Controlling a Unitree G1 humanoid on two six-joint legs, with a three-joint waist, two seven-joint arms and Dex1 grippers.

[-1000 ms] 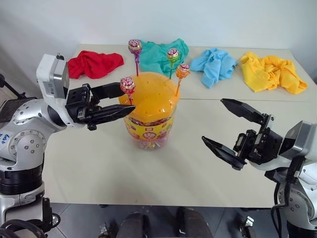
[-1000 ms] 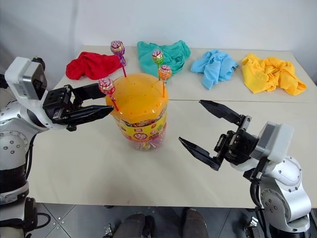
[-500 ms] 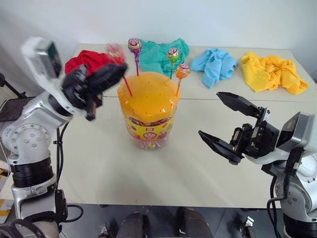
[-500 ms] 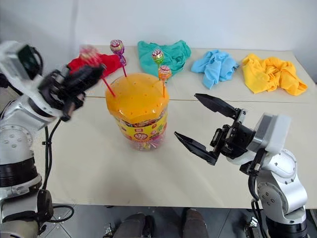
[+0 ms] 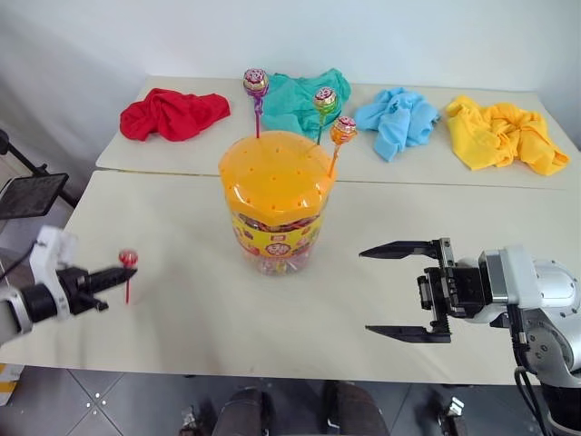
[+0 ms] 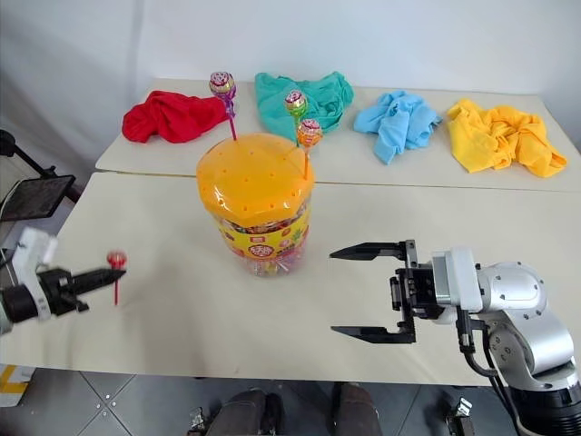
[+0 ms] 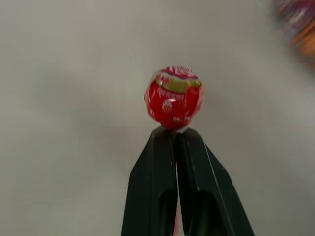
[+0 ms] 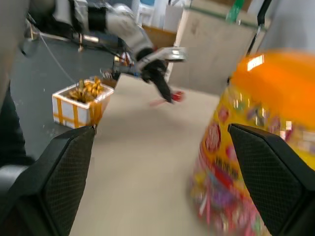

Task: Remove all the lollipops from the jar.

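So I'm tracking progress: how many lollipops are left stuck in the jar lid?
3: purple lollipop at the lid's back left, green lollipop and orange lollipop at its back right. The red lollipop is out.

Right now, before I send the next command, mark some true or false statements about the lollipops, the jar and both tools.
1. The left tool is shut on the red lollipop. True.
2. Four lollipops stand in the jar lid. False: three, purple, green and orange.
3. The right tool is open and holds nothing. True.
4. The red lollipop lies on the table. False: it is held above it, stick down.
5. The right tool grips the jar. False: it is apart from it.
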